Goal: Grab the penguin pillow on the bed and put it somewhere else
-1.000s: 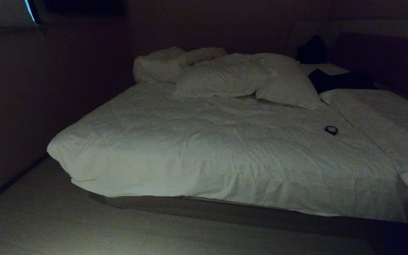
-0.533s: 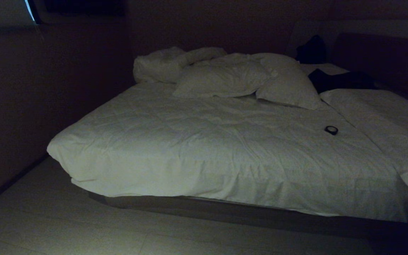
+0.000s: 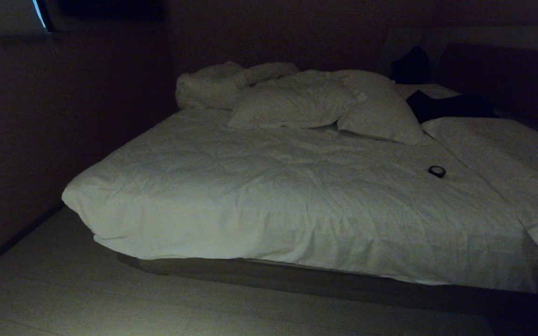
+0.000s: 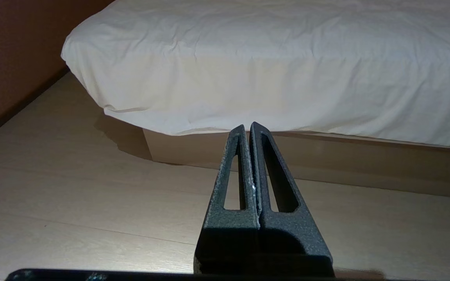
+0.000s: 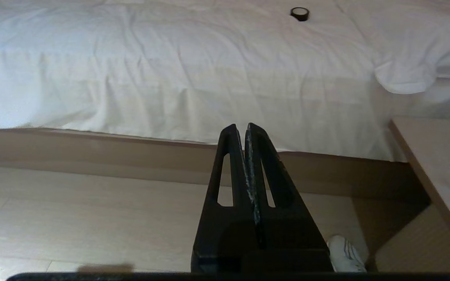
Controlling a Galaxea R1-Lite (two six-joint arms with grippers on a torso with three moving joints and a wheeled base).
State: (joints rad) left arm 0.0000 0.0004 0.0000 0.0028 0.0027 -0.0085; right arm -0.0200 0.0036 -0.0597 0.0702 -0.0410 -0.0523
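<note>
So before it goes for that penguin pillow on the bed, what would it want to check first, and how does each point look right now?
1. Penguin pillow located: not ok; only plain white pillows show.
2. Bed in view: ok.
3. Left gripper empty: ok; shut, over the floor.
4. Right gripper empty: ok; shut, short of the bed.
5. Stray items: not ok; a small black ring lies on the duvet.
6. Grippers ready to grasp: not ok; both shut.
</note>
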